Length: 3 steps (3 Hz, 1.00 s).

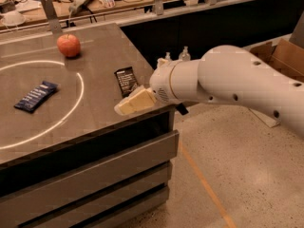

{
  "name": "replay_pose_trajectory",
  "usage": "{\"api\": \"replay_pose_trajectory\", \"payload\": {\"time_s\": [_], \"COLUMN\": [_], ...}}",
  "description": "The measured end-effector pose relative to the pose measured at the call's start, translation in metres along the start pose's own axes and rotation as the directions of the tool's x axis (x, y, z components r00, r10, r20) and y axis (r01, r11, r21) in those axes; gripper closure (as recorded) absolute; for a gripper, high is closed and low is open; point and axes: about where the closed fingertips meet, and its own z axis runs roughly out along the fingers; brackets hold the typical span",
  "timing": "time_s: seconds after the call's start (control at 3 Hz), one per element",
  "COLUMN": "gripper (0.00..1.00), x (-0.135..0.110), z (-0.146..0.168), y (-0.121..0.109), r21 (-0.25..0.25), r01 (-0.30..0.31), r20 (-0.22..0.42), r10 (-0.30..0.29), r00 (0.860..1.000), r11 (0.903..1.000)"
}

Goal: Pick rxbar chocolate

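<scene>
Rxbar chocolate [125, 79] near gripper [122, 109]; apple [69, 45] beyond.

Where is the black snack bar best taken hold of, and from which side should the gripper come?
Probably across its narrow width near the middle, from above: the black bar lies flat on the table, so only its long edges offer a hold. The gripper hovers by its near end.
</scene>
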Motion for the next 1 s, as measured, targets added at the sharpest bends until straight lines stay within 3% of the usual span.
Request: {"api": "replay_pose_trajectory", "payload": {"time_s": [0.33,0.67,1.0], "gripper": [0.00,0.00,0.00], "x": [-0.012,-0.021,-0.020], "z": [0.036,0.059,0.080], "y": [-0.010,-0.027,-0.047], "r21": [0.064,0.134,0.172], "r01": [0.028,0.011,-0.094], "r20": [0.085,0.152,0.205], "r10": [-0.033,-0.032,0.058], "r00": [0.996,0.988,0.977], "r11": [0.9976,0.9909,0.9806]}}
